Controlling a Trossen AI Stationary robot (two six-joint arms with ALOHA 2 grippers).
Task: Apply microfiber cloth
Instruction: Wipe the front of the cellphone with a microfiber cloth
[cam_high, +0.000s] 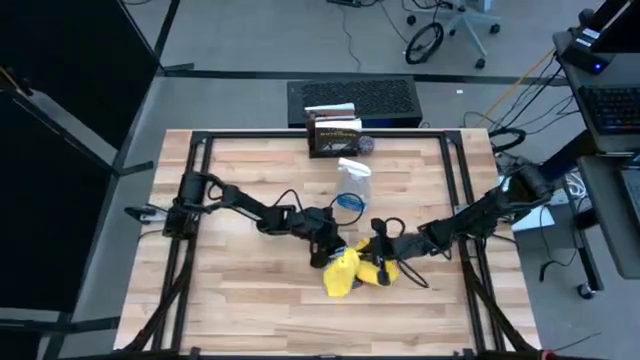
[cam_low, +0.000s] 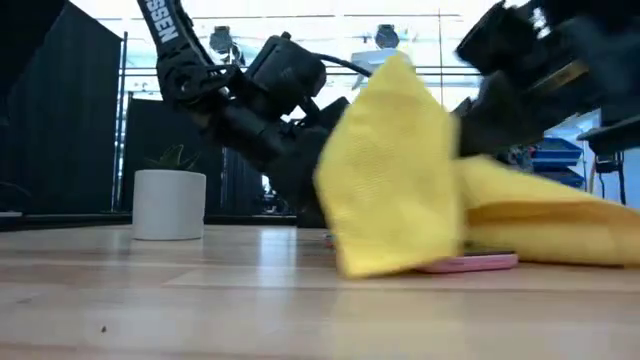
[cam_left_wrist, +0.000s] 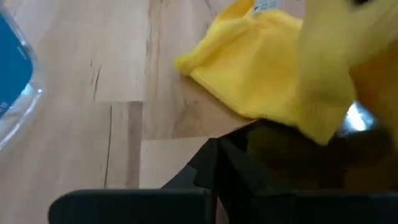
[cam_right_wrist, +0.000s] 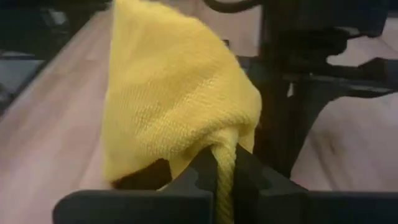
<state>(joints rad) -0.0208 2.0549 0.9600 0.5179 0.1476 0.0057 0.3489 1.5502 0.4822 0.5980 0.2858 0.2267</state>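
On the wooden table (cam_high: 250, 300), both dark arms reach inward and meet near the middle, toward the front edge. Between them the microfiber cloth (cam_high: 350, 271) lies in a bright yellow heap; in the low view it (cam_low: 400, 170) rises to a peak, with one side draped down over a pink-edged flat object (cam_low: 470, 263) that rests on the wood. The right gripper (cam_high: 378, 247) is at the cloth's right side, and its wrist view shows the two fingers pinched tight on a twisted fold of the yellow fabric (cam_right_wrist: 186, 106), lifting it into a tent. The left gripper (cam_high: 322, 243) sits just beside the cloth's left edge; its wrist view shows the yellow fabric (cam_left_wrist: 261, 68) right in front of the fingers, but whether its jaws are apart or closed on anything cannot be told. Behind the grippers stands a clear spray bottle (cam_high: 351, 185) with blue liquid. Farther back, at the table's rear edge, sits a dark box (cam_high: 333, 135). A white plant pot stands on the table in the low view.
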